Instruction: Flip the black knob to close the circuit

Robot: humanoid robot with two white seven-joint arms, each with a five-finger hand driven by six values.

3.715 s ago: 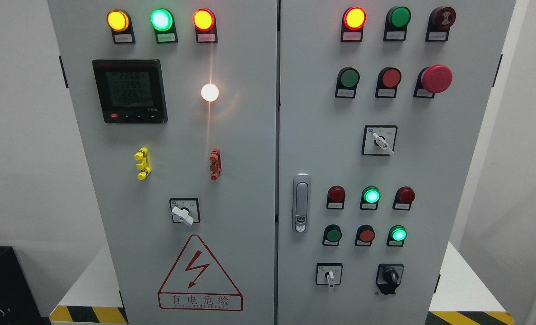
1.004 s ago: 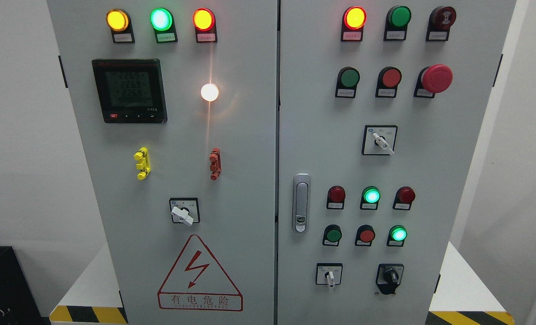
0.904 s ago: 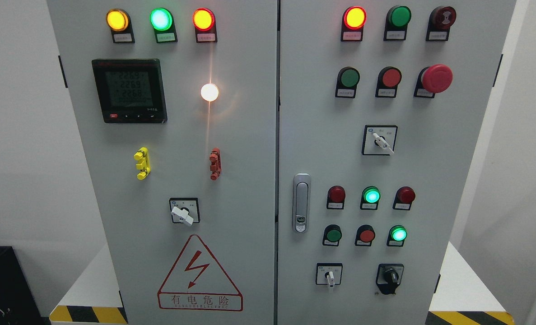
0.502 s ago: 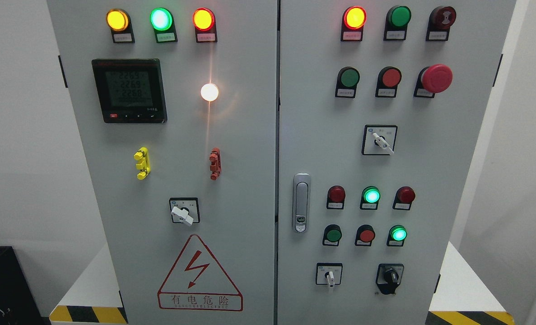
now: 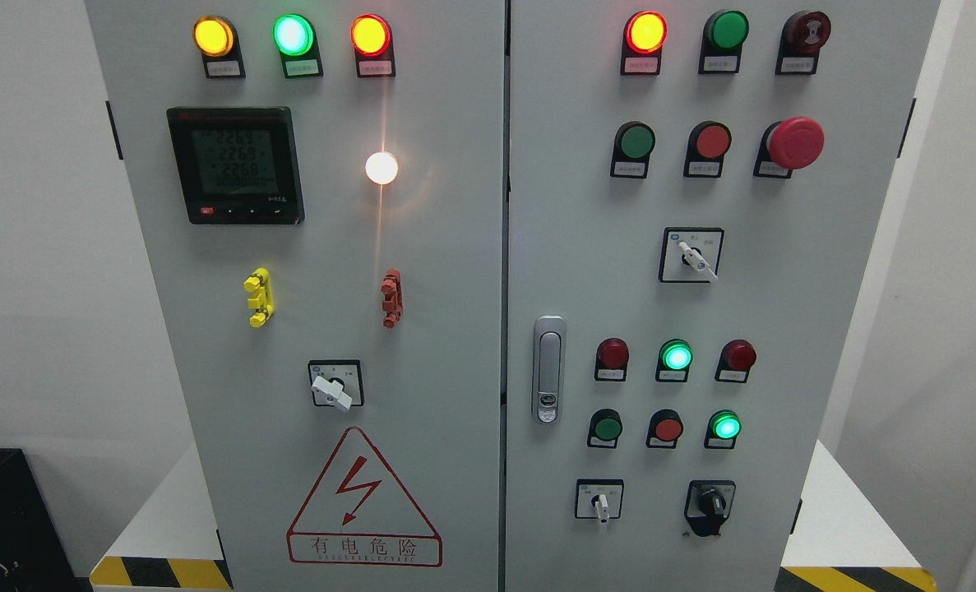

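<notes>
A grey electrical cabinet (image 5: 455,247) with two doors fills the head view. The black knob (image 5: 710,501) sits at the lower right of the right door, its pointer standing roughly upright. To its left is a white-handled selector switch (image 5: 600,503). Neither of my hands nor arms shows anywhere in the view.
Lit lamps line the top: yellow (image 5: 213,36), green (image 5: 293,34), red (image 5: 370,35) and red (image 5: 645,32). A red mushroom stop button (image 5: 795,142), a digital meter (image 5: 235,164), a door latch (image 5: 548,369) and two more white selectors (image 5: 332,386) (image 5: 692,257) sit on the doors.
Only the meter digits flicker; nothing else has moved.
</notes>
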